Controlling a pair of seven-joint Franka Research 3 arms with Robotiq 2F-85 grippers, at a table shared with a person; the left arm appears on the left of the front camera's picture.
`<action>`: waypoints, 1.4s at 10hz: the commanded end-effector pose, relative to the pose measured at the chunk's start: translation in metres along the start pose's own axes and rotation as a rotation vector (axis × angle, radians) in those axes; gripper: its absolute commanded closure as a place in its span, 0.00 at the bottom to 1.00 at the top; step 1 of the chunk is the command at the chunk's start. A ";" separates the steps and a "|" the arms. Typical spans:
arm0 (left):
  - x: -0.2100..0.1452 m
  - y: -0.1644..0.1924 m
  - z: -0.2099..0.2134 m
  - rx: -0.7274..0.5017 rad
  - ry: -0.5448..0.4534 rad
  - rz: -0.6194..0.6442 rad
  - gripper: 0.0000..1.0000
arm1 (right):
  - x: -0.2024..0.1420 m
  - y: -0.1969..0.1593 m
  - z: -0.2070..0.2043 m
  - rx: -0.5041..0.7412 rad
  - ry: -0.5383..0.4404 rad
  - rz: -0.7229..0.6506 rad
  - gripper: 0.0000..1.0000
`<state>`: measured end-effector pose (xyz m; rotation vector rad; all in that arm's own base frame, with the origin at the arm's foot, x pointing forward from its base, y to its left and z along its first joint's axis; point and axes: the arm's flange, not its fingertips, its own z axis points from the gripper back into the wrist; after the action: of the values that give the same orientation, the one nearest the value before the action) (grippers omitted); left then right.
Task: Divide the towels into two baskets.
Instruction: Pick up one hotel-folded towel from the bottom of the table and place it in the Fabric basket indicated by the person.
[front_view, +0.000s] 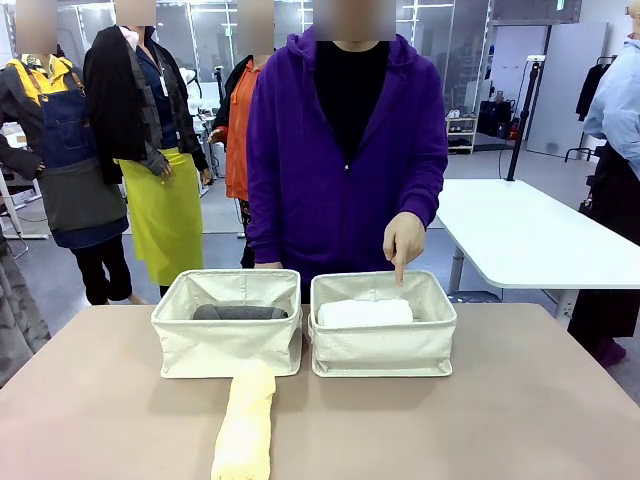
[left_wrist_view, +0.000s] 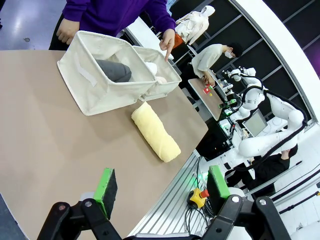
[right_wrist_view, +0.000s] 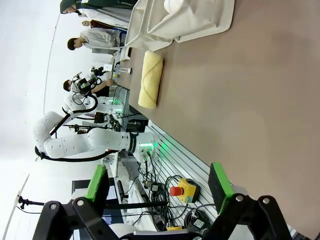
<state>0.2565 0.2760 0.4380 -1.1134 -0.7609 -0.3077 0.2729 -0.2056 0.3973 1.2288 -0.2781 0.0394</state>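
The brown table (front_view: 500, 420) carries two cream canvas baskets side by side at its far side, soft-walled and rectangular. The left basket (front_view: 226, 345) holds a dark grey towel (front_view: 240, 312), rolled and lying lengthwise along the bottom. The right basket (front_view: 382, 348) holds a white towel (front_view: 365, 312), a plump roll reaching nearly wall to wall. A pale yellow towel (front_view: 245, 425), a loose, wrinkled roll, lies on the table with one end against the left basket's near wall. The left gripper (left_wrist_view: 162, 185) and the right gripper (right_wrist_view: 157, 182) both hang over the table's near edge, green pads spread wide, holding nothing. The person's hand (front_view: 403, 240) points one finger down over the right basket's far rim.
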 end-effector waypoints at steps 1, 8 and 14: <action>0.000 0.000 0.000 0.000 0.000 0.000 0.08 | 0.000 0.002 0.000 0.011 -0.003 0.024 0.00; 0.003 -0.076 -0.205 0.105 0.488 0.154 0.08 | 0.000 0.002 0.000 0.011 -0.003 0.024 0.00; -0.046 -0.114 -0.346 0.225 0.608 0.220 0.08 | 0.000 0.002 0.000 0.011 -0.003 0.024 0.00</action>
<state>0.3373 -0.0696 0.4480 -0.8294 -0.1169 -0.3708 0.2736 -0.2049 0.3975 1.2289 -0.2770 0.0421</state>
